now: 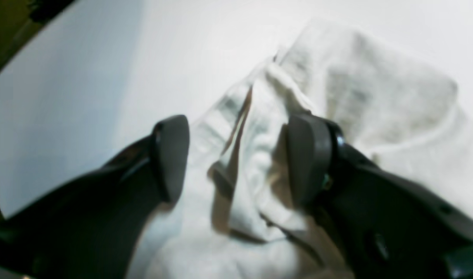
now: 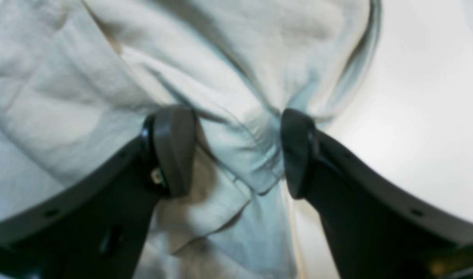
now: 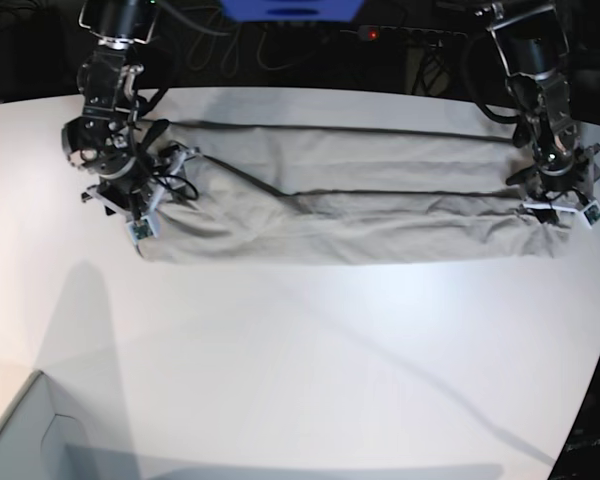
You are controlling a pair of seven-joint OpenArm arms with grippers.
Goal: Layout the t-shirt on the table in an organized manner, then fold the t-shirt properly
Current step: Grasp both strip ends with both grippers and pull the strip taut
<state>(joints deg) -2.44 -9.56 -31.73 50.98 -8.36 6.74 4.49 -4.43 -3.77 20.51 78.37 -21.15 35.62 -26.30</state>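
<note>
The t-shirt point(image 3: 350, 215) lies stretched into a long, narrow band across the far half of the worktop point(image 3: 310, 360), its long axis running side to side in the base view. One arm stands at each end of that band. The right gripper point(image 3: 140, 195) sits over one short end, on the base view's left; the left gripper point(image 3: 560, 195) sits over the opposite end. Neither arm is nearer than the other: each is directly above its own end of the cloth.

Right wrist view: the right gripper point(image 2: 236, 153) has its jaws standing apart, with a bunched ridge of the t-shirt point(image 2: 104, 89) rising between the pads. The pads appear to flank the fold rather than pinch it.

Left wrist view: the left gripper point(image 1: 236, 159) likewise has its jaws spread, straddling a crumpled hem of the t-shirt point(image 1: 376, 97), with bare worktop point(image 1: 104, 77) beyond the cloth edge. This view is blurred; contact between pads and fabric cannot be settled.

Material: soft, matte, light grey-beige woven cloth, creased along its length, with one long fold line through the middle of the band and looser puckers at both ends. The worktop is smooth, white and faintly glossy, so the cloth should slide readily.

Judgement: the coming move turns on the band's long axis; both ends would need equal handling to keep it straight.
</note>
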